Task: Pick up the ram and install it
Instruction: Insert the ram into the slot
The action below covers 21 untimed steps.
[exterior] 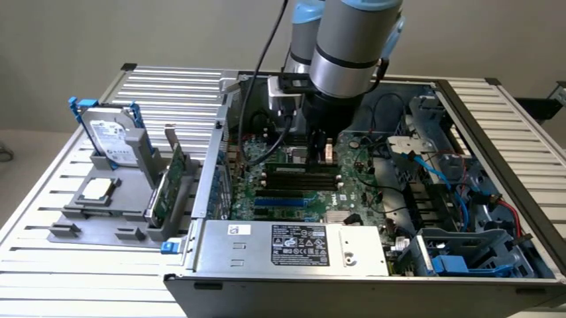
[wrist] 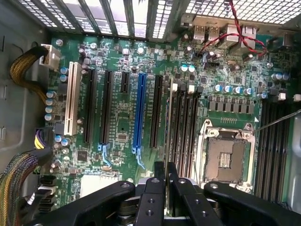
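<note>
The ram [wrist: 166,123] is a thin green stick seen edge-on, pinched between my fingertips. My gripper [wrist: 166,172] is shut on it and holds it upright. It hangs along the black memory slots [wrist: 186,127], on the side nearest the long black expansion slot, beside the open processor socket [wrist: 229,155]. I cannot tell whether it touches a slot. In the exterior view my gripper [exterior: 320,151] is low inside the open computer case, over the motherboard [exterior: 354,192] and just behind the memory slots [exterior: 301,177].
The case walls [exterior: 208,179] surround the board. Near the front sit a power supply [exterior: 292,245] and a drive cage [exterior: 460,255] with blue and red cables. At the exterior view's left, a grey tray [exterior: 97,222] holds a hard drive [exterior: 113,136], a processor chip [exterior: 97,189] and a wide green card [exterior: 169,182].
</note>
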Tool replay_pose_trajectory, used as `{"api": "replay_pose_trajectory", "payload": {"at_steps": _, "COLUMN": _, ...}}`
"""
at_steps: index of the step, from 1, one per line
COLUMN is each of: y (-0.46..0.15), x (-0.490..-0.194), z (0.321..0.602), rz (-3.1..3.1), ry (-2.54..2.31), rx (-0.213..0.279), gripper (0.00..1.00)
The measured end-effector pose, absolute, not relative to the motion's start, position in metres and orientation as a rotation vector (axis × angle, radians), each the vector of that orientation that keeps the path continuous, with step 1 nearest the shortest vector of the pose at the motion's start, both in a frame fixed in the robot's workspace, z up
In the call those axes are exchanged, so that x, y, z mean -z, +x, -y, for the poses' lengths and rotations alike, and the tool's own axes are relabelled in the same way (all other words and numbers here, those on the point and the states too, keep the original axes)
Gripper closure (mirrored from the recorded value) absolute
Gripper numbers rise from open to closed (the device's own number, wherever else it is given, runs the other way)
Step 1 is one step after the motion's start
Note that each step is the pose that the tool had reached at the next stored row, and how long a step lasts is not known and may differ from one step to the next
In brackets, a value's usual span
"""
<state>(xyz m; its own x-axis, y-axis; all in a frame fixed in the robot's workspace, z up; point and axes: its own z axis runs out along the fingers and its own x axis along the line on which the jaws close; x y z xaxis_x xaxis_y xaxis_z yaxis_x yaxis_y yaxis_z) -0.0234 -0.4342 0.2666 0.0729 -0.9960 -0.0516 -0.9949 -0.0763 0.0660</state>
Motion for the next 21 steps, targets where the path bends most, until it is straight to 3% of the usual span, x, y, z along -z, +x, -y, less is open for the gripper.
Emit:
{"api": "replay_pose_trajectory", "payload": {"at_steps": 12, "y": -0.023, "x": -0.255, "z": 0.420, "rz": 2.107, "ry": 2.267, "rx": 0.045, "gripper": 0.87}}
{"api": "replay_pose_trajectory", "payload": {"at_steps": 21, "y": -0.023, "x": -0.242, "z": 0.412, "rz": 2.102, "ry": 2.262, "rx": 0.033, "gripper": 0.87}}
